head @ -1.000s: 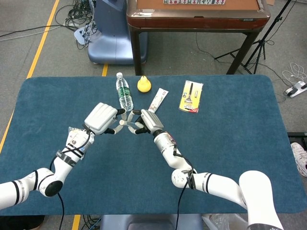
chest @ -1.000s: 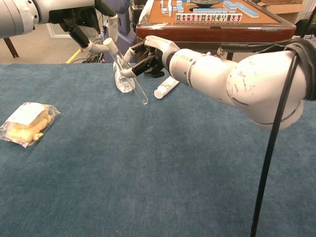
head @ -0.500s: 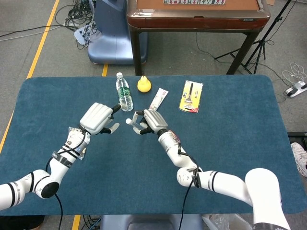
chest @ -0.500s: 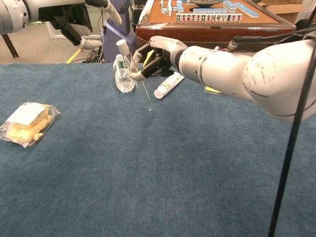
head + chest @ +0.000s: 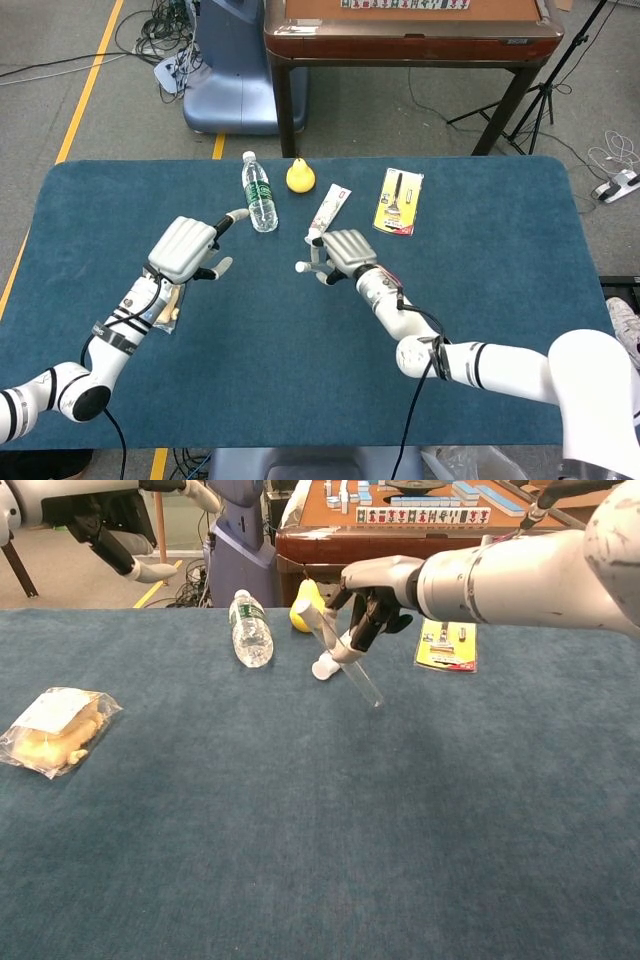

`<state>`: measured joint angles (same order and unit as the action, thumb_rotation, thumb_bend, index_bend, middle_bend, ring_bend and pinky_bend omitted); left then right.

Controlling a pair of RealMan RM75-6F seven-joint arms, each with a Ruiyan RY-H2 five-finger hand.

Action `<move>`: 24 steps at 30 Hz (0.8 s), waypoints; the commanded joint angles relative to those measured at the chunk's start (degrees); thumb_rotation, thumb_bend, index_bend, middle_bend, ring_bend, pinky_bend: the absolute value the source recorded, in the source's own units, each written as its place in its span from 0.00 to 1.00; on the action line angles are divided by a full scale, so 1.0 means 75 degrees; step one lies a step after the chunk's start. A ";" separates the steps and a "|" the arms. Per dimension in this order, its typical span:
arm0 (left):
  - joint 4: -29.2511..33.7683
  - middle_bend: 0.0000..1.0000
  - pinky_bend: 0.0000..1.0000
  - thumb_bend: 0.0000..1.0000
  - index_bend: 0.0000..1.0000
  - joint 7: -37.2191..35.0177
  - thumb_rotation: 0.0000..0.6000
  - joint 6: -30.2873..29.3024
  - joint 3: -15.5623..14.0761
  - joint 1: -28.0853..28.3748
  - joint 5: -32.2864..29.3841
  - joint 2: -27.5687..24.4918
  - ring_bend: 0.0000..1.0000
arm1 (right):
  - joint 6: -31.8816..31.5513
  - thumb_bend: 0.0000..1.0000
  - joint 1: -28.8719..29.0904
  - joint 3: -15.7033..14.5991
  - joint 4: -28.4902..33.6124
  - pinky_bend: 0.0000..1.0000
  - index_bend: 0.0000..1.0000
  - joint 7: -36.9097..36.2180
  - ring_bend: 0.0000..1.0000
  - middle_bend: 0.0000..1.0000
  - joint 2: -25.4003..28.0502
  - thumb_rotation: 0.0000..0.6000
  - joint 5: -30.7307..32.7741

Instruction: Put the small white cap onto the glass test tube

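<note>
My right hand (image 5: 345, 252) (image 5: 372, 592) grips the glass test tube (image 5: 352, 666) above the blue table. The tube slants down to the right, its rounded end low and off the cloth. A small white cap (image 5: 302, 608) (image 5: 300, 267) sits on the tube's upper end, left of the hand. My left hand (image 5: 185, 249) (image 5: 112, 525) hovers further left with its fingers apart and nothing in it, well clear of the tube.
A water bottle (image 5: 259, 192) (image 5: 250, 630), a yellow pear-shaped object (image 5: 300, 176), a white paste tube (image 5: 330, 208) and a yellow carded tool pack (image 5: 399, 201) (image 5: 446, 645) lie along the far side. A bagged snack (image 5: 55, 728) lies at the left, under my left arm.
The hands have drawn apart. My left hand let go of the tube's capped end and moved left; my right hand carried the capped tube to the right.
</note>
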<state>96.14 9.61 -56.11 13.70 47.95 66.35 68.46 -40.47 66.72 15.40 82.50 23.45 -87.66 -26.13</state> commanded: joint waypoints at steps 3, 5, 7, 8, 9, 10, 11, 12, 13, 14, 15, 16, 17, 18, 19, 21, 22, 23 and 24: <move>0.0081 1.00 1.00 0.33 0.14 0.0040 1.00 -0.0043 -0.0017 -0.0049 0.0000 -0.0030 1.00 | 0.0091 0.82 0.0474 -0.0347 -0.0171 1.00 0.96 0.0325 1.00 1.00 -0.0204 1.00 0.0695; 0.0115 1.00 1.00 0.33 0.14 0.0075 1.00 -0.0046 -0.0028 -0.0065 -0.0010 -0.0048 1.00 | 0.0165 0.82 0.0573 -0.0358 -0.0352 1.00 0.96 0.0296 1.00 1.00 -0.0373 1.00 0.0776; 0.0137 1.00 1.00 0.33 0.14 0.0082 1.00 -0.0048 -0.0035 -0.0080 -0.0014 -0.0056 1.00 | 0.0207 0.82 0.0638 -0.0346 -0.0516 1.00 0.96 0.0241 1.00 1.00 -0.0526 1.00 0.0791; 0.0145 1.00 1.00 0.33 0.14 0.0098 1.00 -0.0044 -0.0043 -0.0086 -0.0019 -0.0063 1.00 | 0.0226 0.82 0.0677 -0.0333 -0.0631 1.00 0.96 0.0201 1.00 1.00 -0.0637 1.00 0.0795; 0.0152 1.00 1.00 0.32 0.14 0.0106 1.00 -0.0038 -0.0049 -0.0090 -0.0023 -0.0065 1.00 | 0.0245 0.82 0.0707 -0.0325 -0.0721 1.00 0.96 0.0172 1.00 1.00 -0.0724 1.00 0.0796; 0.0159 1.00 1.00 0.32 0.14 0.0109 1.00 -0.0036 -0.0050 -0.0094 -0.0027 -0.0067 1.00 | 0.0264 0.82 0.0737 -0.0317 -0.0815 1.00 0.96 0.0145 1.00 1.00 -0.0811 1.00 0.0799; 0.0171 1.00 1.00 0.32 0.14 0.0110 1.00 -0.0029 -0.0051 -0.0097 -0.0030 -0.0070 1.00 | 0.0271 0.82 0.0774 -0.0308 -0.0952 1.00 0.96 0.0112 1.00 1.00 -0.0938 1.00 0.0785; 0.0179 1.00 1.00 0.33 0.14 0.0111 1.00 -0.0029 -0.0053 -0.0102 -0.0027 -0.0073 1.00 | 0.0267 0.82 0.0798 -0.0306 -0.1064 1.00 0.96 0.0092 1.00 1.00 -0.1040 1.00 0.0760; 0.0189 1.00 1.00 0.33 0.14 0.0110 1.00 -0.0033 -0.0056 -0.0108 -0.0019 -0.0075 1.00 | 0.0266 0.82 0.0818 -0.0307 -0.1175 1.00 0.96 0.0072 1.00 1.00 -0.1142 1.00 0.0736; 0.0201 1.00 1.00 0.33 0.14 0.0106 1.00 -0.0033 -0.0060 -0.0115 -0.0012 -0.0081 1.00 | 0.0270 0.82 0.0834 -0.0307 -0.1279 1.00 0.96 0.0050 1.00 1.00 -0.1242 1.00 0.0706; 0.0218 1.00 1.00 0.33 0.14 0.0100 1.00 -0.0028 -0.0069 -0.0125 -0.0001 -0.0093 1.00 | 0.0263 0.82 0.0848 -0.0301 -0.1418 1.00 0.96 0.0013 1.00 1.00 -0.1377 1.00 0.0650; 0.0229 1.00 1.00 0.33 0.14 0.0094 1.00 -0.0026 -0.0076 -0.0133 0.0011 -0.0103 1.00 | 0.0249 0.82 0.0852 -0.0299 -0.1523 1.00 0.96 -0.0016 1.00 1.00 -0.1481 1.00 0.0589; 0.0237 1.00 1.00 0.32 0.14 0.0093 1.00 -0.0027 -0.0081 -0.0141 0.0021 -0.0112 1.00 | 0.0243 0.82 0.0850 -0.0297 -0.1629 1.00 0.95 -0.0050 1.00 1.00 -0.1583 1.00 0.0529; 0.0244 1.00 1.00 0.33 0.14 0.0094 1.00 -0.0025 -0.0088 -0.0151 0.0024 -0.0124 1.00 | 0.0263 0.82 0.0844 -0.0298 -0.1769 1.00 0.95 -0.0097 1.00 1.00 -0.1713 1.00 0.0468; 0.0251 1.00 1.00 0.32 0.14 0.0092 1.00 -0.0026 -0.0090 -0.0158 0.0025 -0.0130 1.00 | 0.0277 0.82 0.0839 -0.0299 -0.1878 1.00 0.95 -0.0129 1.00 1.00 -0.1811 1.00 0.0420; 0.0263 1.00 1.00 0.32 0.14 0.0088 1.00 -0.0021 -0.0101 -0.0174 0.0024 -0.0141 1.00 | 0.0282 0.82 0.0814 -0.0305 -0.2145 1.00 0.95 -0.0210 1.00 1.00 -0.2056 1.00 0.0273; 0.0267 1.00 1.00 0.32 0.14 0.0085 1.00 -0.0021 -0.0107 -0.0182 0.0030 -0.0144 1.00 | 0.0269 0.82 0.0801 -0.0319 -0.2262 1.00 0.95 -0.0229 1.00 1.00 -0.2162 1.00 0.0203; 0.0269 1.00 1.00 0.33 0.14 0.0079 1.00 -0.0017 -0.0115 -0.0190 0.0034 -0.0143 1.00 | 0.0249 0.82 0.0791 -0.0342 -0.2385 1.00 0.95 -0.0229 1.00 1.00 -0.2265 1.00 0.0130; 0.0267 1.00 1.00 0.33 0.14 0.0080 1.00 0.0001 -0.0130 -0.0195 0.0038 -0.0146 1.00 | 0.0249 0.82 0.0773 -0.0360 -0.2534 1.00 0.95 -0.0242 1.00 1.00 -0.2391 1.00 0.0062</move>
<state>98.15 10.21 -56.16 12.77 46.50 66.61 67.37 -38.52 72.75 12.96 65.16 22.06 -104.03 -24.52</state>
